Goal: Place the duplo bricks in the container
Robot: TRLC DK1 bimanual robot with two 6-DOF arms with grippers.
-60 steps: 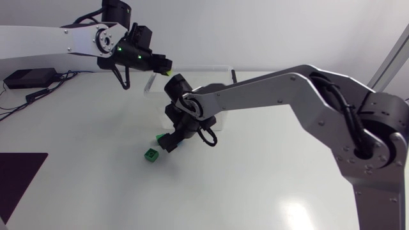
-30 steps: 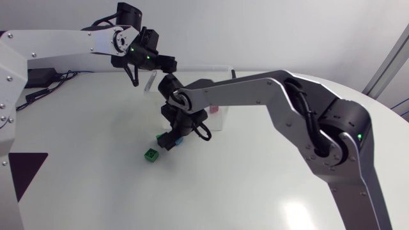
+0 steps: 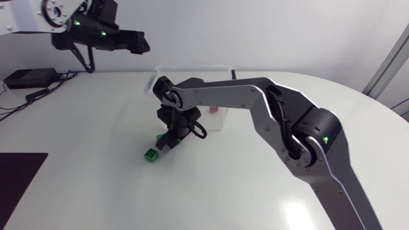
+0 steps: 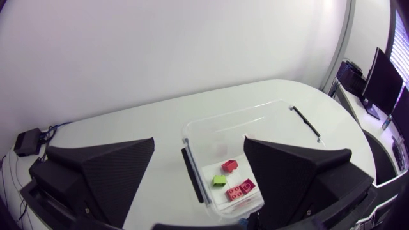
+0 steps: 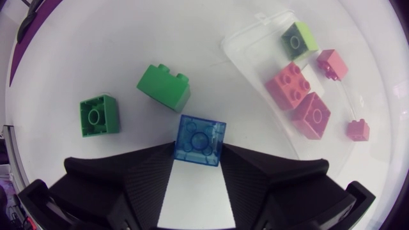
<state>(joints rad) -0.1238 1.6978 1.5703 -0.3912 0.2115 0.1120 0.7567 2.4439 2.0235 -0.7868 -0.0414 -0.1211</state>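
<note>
Bricks are the job here, and the blue brick (image 5: 200, 140) is the one in hand: the right fingers (image 5: 147, 182) appear to pinch it at their tips, one on each flat side. In the head view this grip sits just left of the frame's centre, close to the near wall of the container (image 3: 192, 67), low over the worktop (image 3: 96, 191). I cannot tell whether the brick is lifted clear or resting on it.

Two green ones lie loose ahead of the right fingers. The studded brick (image 5: 165, 86) lies on its side, and the upturned brick (image 5: 97, 116) beside it shows its hollow underside. Several pink bricks and a lime one already lie inside the container.

The left fingers (image 4: 102, 169) are spread wide with nothing between them, at the upper left of the head view, high above the container.

My judgement is that these bricks are light, stiff, hard plastic and not fragile. Their smooth walls are likely slippery, so a shallow tip grip could let one twist or pop out. The best hold is across two opposite flat sides, squarely and low on the body. Studs and corners are poor places to grip. The upturned one has thin walls round the hollow but should bear a firm squeeze. A short drop into the container should do no harm, though a brick may bounce.
</note>
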